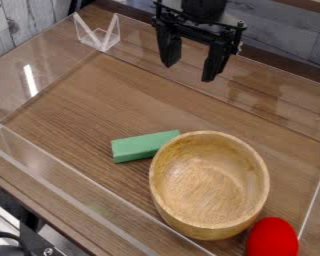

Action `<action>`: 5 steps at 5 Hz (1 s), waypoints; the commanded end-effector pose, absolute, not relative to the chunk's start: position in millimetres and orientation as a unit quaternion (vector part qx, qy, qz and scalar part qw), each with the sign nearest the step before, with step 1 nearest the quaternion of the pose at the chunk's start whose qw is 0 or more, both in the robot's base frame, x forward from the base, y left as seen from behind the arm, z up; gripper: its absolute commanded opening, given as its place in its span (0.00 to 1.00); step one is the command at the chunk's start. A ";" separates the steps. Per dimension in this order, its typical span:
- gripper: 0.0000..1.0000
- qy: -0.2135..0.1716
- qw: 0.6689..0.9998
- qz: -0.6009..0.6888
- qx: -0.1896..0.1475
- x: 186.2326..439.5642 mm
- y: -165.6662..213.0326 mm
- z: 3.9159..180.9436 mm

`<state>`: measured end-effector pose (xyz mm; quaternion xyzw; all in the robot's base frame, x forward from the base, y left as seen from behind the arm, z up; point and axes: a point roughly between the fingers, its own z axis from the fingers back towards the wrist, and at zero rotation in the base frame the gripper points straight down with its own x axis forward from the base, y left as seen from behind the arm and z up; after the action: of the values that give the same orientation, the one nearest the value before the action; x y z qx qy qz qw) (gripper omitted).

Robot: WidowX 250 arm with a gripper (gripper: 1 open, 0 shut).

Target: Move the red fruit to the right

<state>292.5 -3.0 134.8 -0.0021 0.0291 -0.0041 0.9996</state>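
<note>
The red fruit [272, 238] is a small bright red rounded toy at the bottom right corner, just right of the wooden bowl [210, 183] and touching or nearly touching its rim; its green cap does not show. My gripper [190, 60] hangs at the top centre, high above the table, far from the fruit. Its two black fingers are spread apart and nothing is between them.
A flat green block [145, 146] lies left of the bowl, close to its rim. Clear acrylic walls [29, 95] ring the wooden table. A clear plastic stand [96, 32] sits at the back left.
</note>
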 end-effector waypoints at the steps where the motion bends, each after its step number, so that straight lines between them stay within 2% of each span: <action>1: 1.00 0.046 0.999 -0.009 -0.005 286.7 -7.5 123.6; 3: 1.00 0.068 0.993 -0.091 -0.016 251.0 -63.1 107.7; 5: 1.00 0.064 0.983 -0.173 -0.020 217.1 -127.5 96.8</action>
<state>213.3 -126.7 81.5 -0.0094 0.0955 -0.1782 0.9793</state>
